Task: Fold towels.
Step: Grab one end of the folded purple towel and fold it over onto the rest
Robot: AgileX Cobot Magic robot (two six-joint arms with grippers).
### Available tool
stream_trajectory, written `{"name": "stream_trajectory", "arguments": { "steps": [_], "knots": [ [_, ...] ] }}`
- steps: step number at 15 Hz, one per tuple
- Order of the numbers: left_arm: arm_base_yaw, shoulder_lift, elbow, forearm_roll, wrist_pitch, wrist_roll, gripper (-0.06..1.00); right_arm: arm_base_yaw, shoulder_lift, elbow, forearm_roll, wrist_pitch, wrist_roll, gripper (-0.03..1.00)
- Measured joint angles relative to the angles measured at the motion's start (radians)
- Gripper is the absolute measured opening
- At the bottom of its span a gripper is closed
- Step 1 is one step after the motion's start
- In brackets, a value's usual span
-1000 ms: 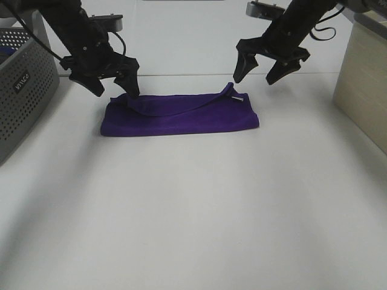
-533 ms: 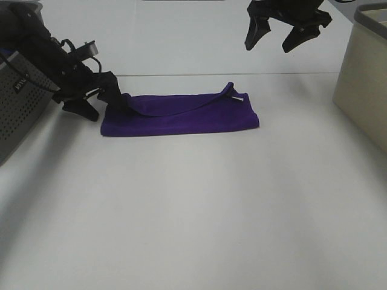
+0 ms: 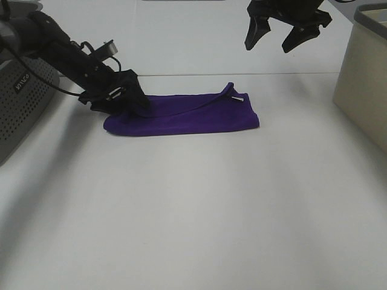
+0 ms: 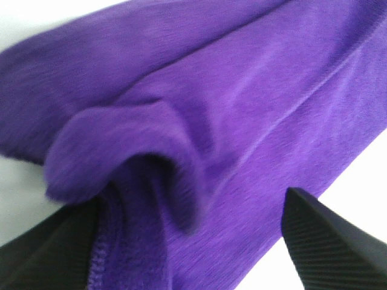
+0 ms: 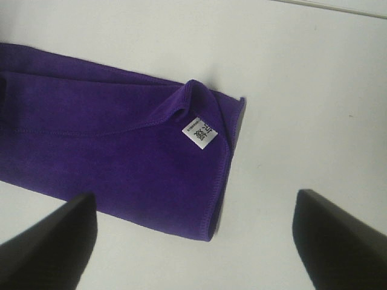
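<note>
– Coming down from just above within the last second, the black left tool (image 3: 124,104) reached the left end of the deep purple velvety towel (image 3: 187,115), which lay folded into a long band on the white tabletop (image 3: 193,211). Had it closed?
– Not yet: its ribbed fingers (image 4: 320,241) stood wide apart around a soft raised ridge of plush cloth. The black right tool (image 3: 268,47), risen well clear, hung spread and empty. A second fold looked imminent. A small white tag (image 5: 198,131) marked the far corner.
</note>
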Motion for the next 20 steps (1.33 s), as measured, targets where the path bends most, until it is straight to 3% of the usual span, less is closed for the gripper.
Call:
{"name": "stream_trajectory", "arguments": {
  "steps": [2, 3, 5, 6, 9, 11, 13, 18, 20],
  "knots": [
    [-0.036, 0.018, -0.030, 0.005, -0.011, 0.001, 0.67, 0.000, 0.000, 0.000, 0.000, 0.000, 0.000, 0.85],
    [-0.043, 0.021, -0.033, 0.011, -0.015, 0.001, 0.57, 0.000, 0.000, 0.000, 0.000, 0.000, 0.000, 0.85],
    [-0.043, 0.034, -0.044, 0.053, -0.013, 0.000, 0.11, 0.000, 0.000, 0.000, 0.001, 0.000, 0.005, 0.85],
    [-0.043, 0.038, -0.063, 0.077, 0.001, -0.004, 0.04, 0.000, -0.005, 0.000, 0.001, 0.000, 0.006, 0.85],
    [-0.032, 0.064, -0.208, 0.196, 0.112, -0.051, 0.03, 0.000, -0.043, 0.000, 0.001, 0.000, 0.006, 0.85],
    [-0.008, 0.055, -0.327, 0.203, 0.119, -0.088, 0.03, 0.000, -0.098, 0.000, 0.001, 0.002, 0.027, 0.85],
    [-0.008, 0.019, -0.368, 0.158, 0.120, -0.100, 0.03, 0.000, -0.146, 0.000, 0.001, 0.002, 0.033, 0.85],
    [-0.122, -0.009, -0.376, 0.137, 0.124, -0.109, 0.03, 0.000, -0.234, 0.000, 0.012, 0.003, 0.034, 0.85],
    [-0.187, 0.000, -0.376, 0.138, 0.064, -0.114, 0.03, 0.000, -0.249, 0.000, 0.029, 0.003, 0.034, 0.85]
  ]
}}
